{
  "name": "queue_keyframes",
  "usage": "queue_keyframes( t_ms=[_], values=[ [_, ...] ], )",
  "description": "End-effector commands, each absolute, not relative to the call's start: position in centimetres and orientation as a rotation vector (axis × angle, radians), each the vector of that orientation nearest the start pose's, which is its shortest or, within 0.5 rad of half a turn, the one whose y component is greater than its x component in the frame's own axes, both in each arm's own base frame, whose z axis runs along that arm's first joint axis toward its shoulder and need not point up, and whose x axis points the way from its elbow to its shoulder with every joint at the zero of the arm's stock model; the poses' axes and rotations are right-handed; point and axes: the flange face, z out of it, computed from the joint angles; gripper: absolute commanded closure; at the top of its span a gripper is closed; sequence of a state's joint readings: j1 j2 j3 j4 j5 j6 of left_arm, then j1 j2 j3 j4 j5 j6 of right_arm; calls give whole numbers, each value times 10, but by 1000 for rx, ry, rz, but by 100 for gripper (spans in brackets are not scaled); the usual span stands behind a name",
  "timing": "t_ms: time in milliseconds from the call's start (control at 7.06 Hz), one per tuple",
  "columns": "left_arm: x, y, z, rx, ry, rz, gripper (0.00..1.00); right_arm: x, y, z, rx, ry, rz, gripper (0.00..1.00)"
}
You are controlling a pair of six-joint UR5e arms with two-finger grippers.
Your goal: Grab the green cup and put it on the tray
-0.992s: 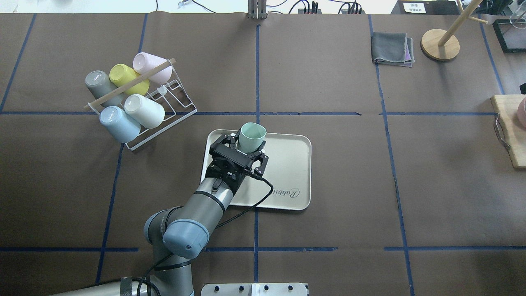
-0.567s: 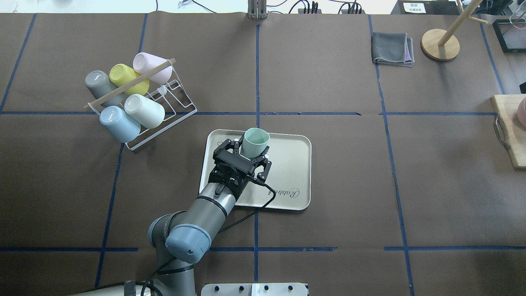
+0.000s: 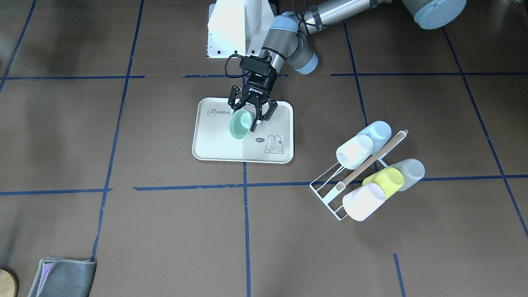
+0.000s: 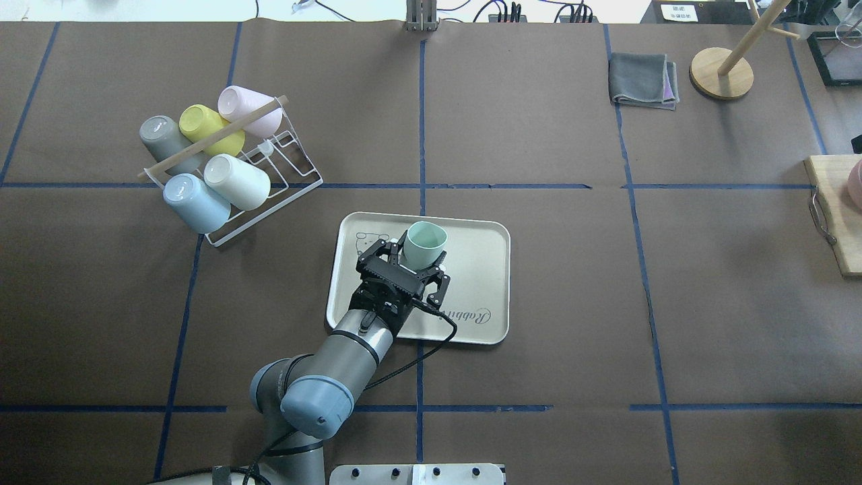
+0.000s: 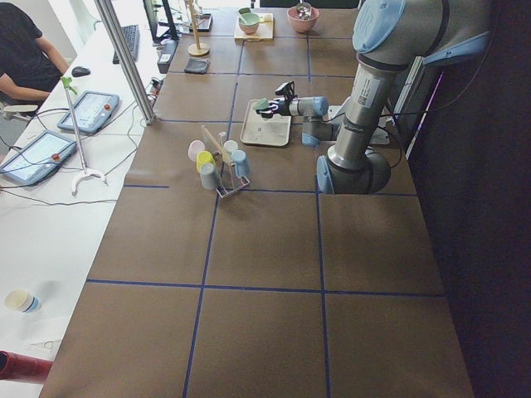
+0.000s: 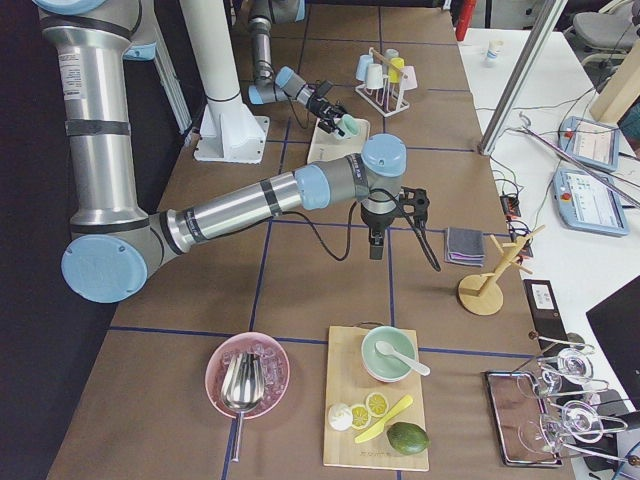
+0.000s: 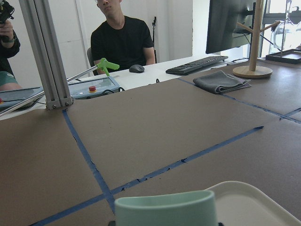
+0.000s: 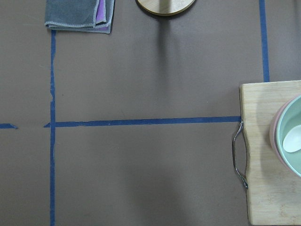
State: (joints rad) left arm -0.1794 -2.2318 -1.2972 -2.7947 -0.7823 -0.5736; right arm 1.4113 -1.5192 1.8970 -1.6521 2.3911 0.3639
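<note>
The green cup [image 4: 424, 242] is a pale mint tumbler held tilted, mouth pointing away from the robot, over the middle of the cream tray [image 4: 475, 269]. My left gripper [image 4: 417, 259] is shut on the cup, one finger on each side of it. In the front view the cup [image 3: 240, 123] hangs just above the tray [image 3: 214, 142], near the rabbit drawing. The left wrist view shows the cup's rim [image 7: 164, 207] at the bottom edge. My right gripper [image 6: 376, 245] shows only in the right side view, pointing down over bare table; it is open.
A white wire rack [image 4: 269, 168] with several upturned cups stands left of the tray, among them a yellow-green cup [image 4: 209, 128] and a light blue cup [image 4: 195, 202]. A folded grey cloth [image 4: 643, 79], a wooden stand [image 4: 722, 73] and a cutting board [image 4: 835, 209] lie at the right.
My left gripper has drawn back toward the robot and slightly right with the green cup, staying over the tray. The rabbit drawing is uncovered.
</note>
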Motion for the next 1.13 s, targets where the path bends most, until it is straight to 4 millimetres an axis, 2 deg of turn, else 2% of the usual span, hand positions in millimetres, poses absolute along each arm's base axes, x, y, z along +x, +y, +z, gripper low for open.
queue_keyframes(
  t_ms=[0,142,992],
  values=[
    [649,-321,249,1313,903,9,22,-20,-505,478,59,-857,72,0],
    [649,-321,249,1313,903,9,19,-20,-505,478,58,-857,74,0],
    [650,-319,252,1311,900,16,19,-20,-506,476,59,-860,77,0]
  ],
)
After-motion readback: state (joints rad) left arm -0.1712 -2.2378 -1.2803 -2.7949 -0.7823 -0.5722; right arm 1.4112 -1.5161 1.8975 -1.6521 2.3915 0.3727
